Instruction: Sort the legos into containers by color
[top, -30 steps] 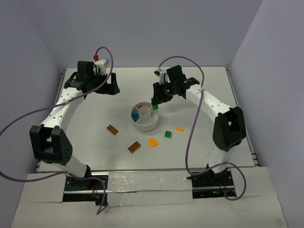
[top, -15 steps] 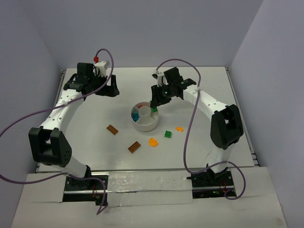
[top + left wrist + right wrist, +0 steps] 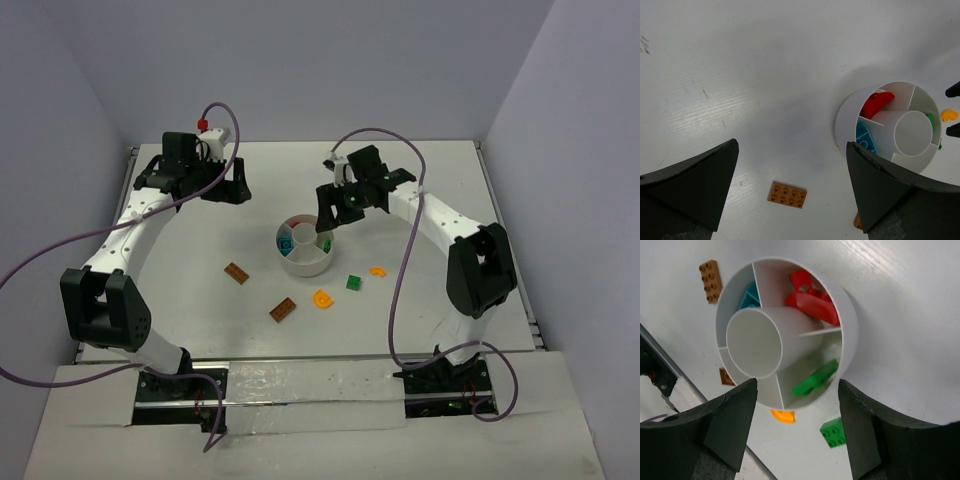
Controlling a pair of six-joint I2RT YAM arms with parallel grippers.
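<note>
Dish (image 3: 851,340): green brick (image 3: 815,377) lies in a wedge section.
Right claw (image 3: 797,395): you have it spread above the dish.
Left claw (image 3: 790,150): yours is spread wide.

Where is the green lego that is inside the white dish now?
In the right wrist view, the green lego lies in a wedge compartment of the white dish, beside the wedge holding the red legos.
</note>
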